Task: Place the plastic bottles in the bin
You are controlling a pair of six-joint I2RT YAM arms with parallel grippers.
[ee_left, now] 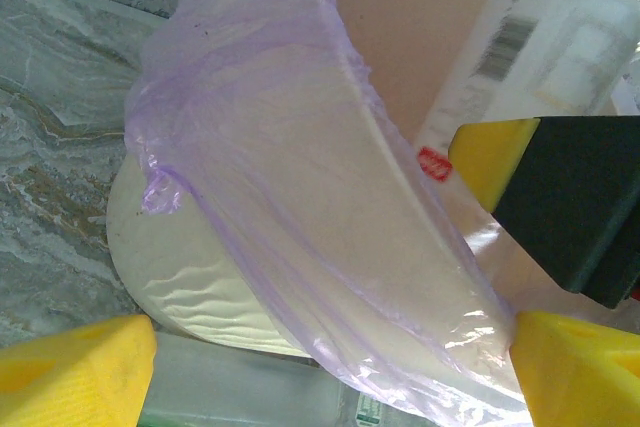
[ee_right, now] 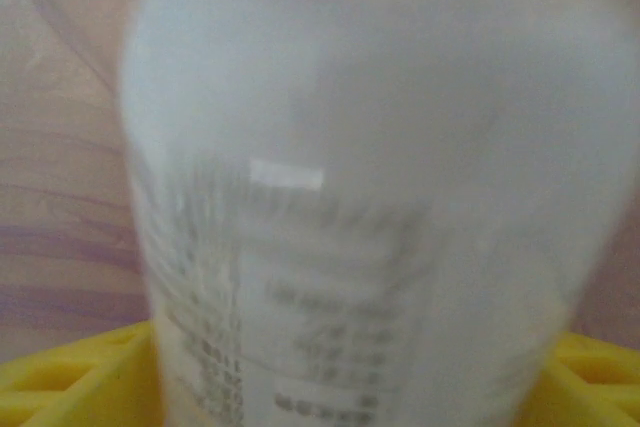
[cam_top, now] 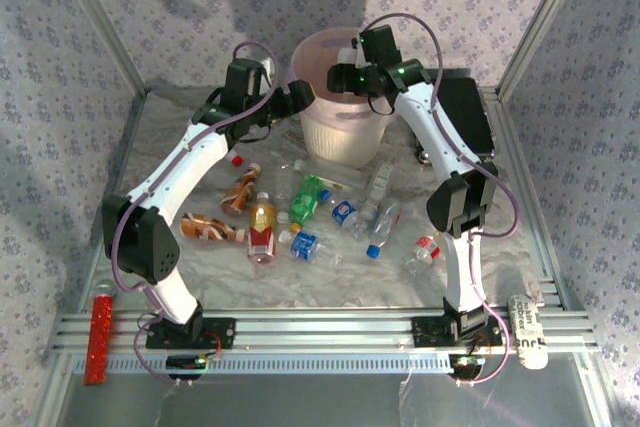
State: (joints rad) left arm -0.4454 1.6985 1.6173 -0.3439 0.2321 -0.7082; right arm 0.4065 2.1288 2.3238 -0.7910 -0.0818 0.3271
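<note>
The pale bin [cam_top: 345, 137] stands at the back middle of the table, lined with a thin purple bag [ee_left: 280, 147]. My right gripper [cam_top: 350, 77] hangs over its mouth. A white bottle [ee_right: 340, 197] with a printed label sits between its yellow fingers [ee_right: 80, 377], blurred while they stay sharp, so the jaws are loose around it. My left gripper [cam_top: 298, 97] is at the bin's left rim, outside its wall [ee_left: 200, 277]. A clear bottle with a green label [ee_left: 250, 387] lies on the table far below its empty fingers. Several bottles lie on the table, among them an amber one [cam_top: 262, 222] and a green one [cam_top: 305, 197].
A flat black case [cam_top: 465, 112] lies right of the bin. A red bar [cam_top: 98, 337] rests at the near left by the rail. A loose red cap [cam_top: 237, 159] lies left of the bottles. Metal frame posts and patterned walls close in both sides.
</note>
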